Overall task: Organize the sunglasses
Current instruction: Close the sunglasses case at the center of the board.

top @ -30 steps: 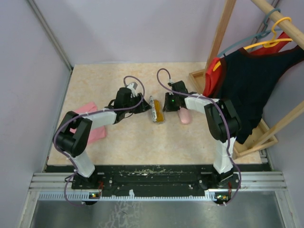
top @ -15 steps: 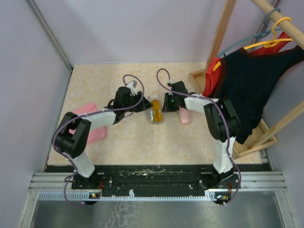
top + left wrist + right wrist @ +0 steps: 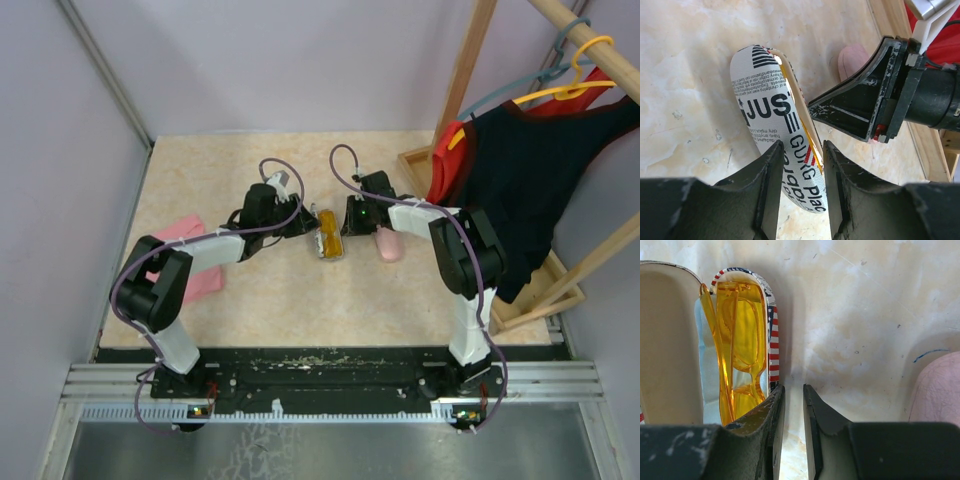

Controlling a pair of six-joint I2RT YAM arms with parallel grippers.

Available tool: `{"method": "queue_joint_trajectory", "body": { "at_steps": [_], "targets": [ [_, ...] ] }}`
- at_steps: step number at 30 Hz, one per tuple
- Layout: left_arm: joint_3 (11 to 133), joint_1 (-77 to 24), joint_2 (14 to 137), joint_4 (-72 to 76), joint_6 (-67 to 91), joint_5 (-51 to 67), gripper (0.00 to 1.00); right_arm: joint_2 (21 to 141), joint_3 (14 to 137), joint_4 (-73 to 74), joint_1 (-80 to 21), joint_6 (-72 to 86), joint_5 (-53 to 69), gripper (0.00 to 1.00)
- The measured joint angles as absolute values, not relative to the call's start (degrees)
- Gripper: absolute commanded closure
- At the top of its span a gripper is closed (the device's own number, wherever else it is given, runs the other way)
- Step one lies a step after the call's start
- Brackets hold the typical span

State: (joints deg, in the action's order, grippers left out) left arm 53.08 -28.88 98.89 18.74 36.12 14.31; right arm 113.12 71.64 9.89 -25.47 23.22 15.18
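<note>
- One pink cloth (image 3: 185, 258) lies flat on the bench (image 3: 200, 170), at 3 o'clock of the left arm's elbow.
- Left claw (image 3: 802, 146), one of two claws: its jaws are about half closed and at the printed outer face of the raised lid of the case (image 3: 765, 107), not clamped on it. The lid stands on edge.
- One black-and-white printed case sits mid-bench, hinged open. Its long axis runs from 12 to 6 o'clock in the top view.
- One pair of orange sunglasses (image 3: 742, 340) is in view. It lies folded inside the open case, on a pale blue lining, with the red-and-white striped rim at its 3 o'clock side and the lid's beige inner face at its 9 o'clock.
- Right claw (image 3: 793, 387): its jaws are nearly together with a thin slit between them. Bare bench shows through the slit and nothing is held. Its left finger is at the case's striped rim, at 5 o'clock of the sunglasses.
- One pink case (image 3: 388, 243) is closed and lies on the bench at 3 o'clock of the printed case, close by but apart.
- One wooden rack (image 3: 470, 80) stands at the bench's 3 o'clock edge. It carries two hangers, one yellow (image 3: 590, 62) and one teal (image 3: 560, 40), and two garments, one red (image 3: 447, 165) and one black (image 3: 510, 170).
</note>
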Motion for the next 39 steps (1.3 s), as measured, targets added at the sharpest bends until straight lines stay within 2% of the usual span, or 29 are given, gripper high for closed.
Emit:
{"method": "queue_joint_trajectory", "body": {
  "at_steps": [5, 13, 39],
  "targets": [
    [53.1, -29.0, 99.1, 17.3, 36.0, 13.6, 0.58, 113.1, 71.6, 9.8, -25.5, 23.2, 15.2, 0.78],
    [53.1, -29.1, 99.5, 17.1, 36.0, 13.5, 0.67, 113.1, 71.6, 9.8, -25.5, 23.2, 15.4, 0.78],
    [55.5, -31.7, 102.3, 19.4, 35.8, 12.4, 0.67, 113.2, 70.9, 9.1, -24.9, 23.2, 17.7, 0.79]
  ]
}}
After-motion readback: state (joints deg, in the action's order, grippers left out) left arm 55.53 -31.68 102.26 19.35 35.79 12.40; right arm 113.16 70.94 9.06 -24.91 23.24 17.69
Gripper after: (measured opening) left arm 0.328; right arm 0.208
